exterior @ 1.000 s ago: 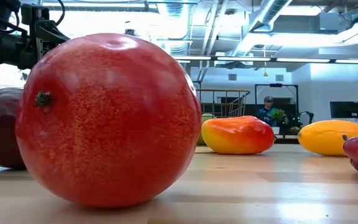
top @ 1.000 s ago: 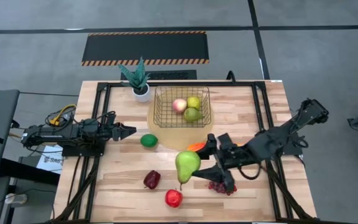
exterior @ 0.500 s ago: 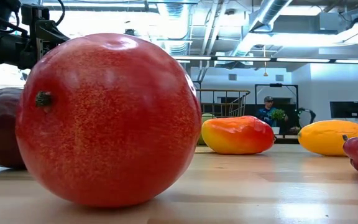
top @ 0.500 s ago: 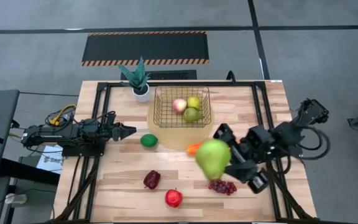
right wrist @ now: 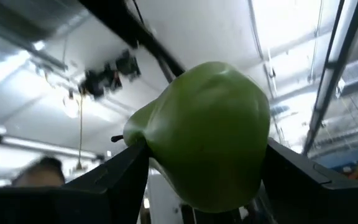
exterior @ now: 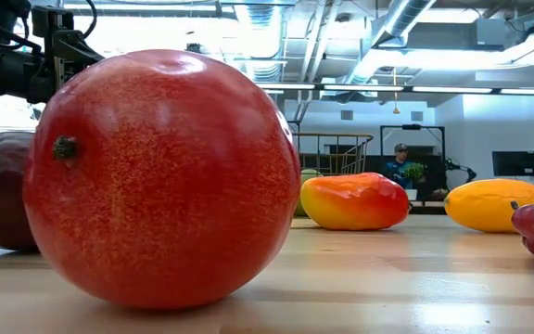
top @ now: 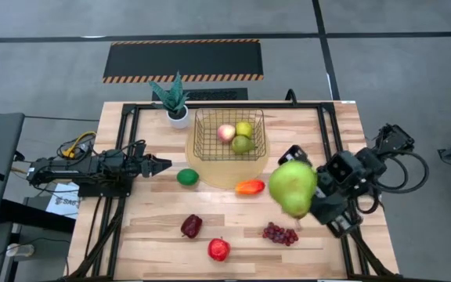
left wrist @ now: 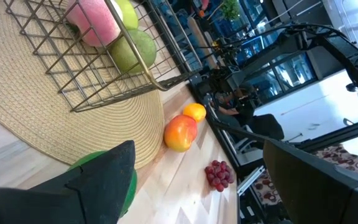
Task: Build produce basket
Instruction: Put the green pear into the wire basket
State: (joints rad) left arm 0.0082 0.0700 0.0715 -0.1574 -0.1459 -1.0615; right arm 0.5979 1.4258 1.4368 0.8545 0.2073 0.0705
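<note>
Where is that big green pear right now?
The green pear is held up in the right gripper, above the table's right side, between the mango and the grapes.

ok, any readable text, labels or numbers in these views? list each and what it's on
"Sa…": only a partial word shows on the white paper sheet under the left arm in the high view, too small to read further.
No other text: none on the gold wire mesh basket, the toy fruits or the large green pear in the right gripper.
</note>
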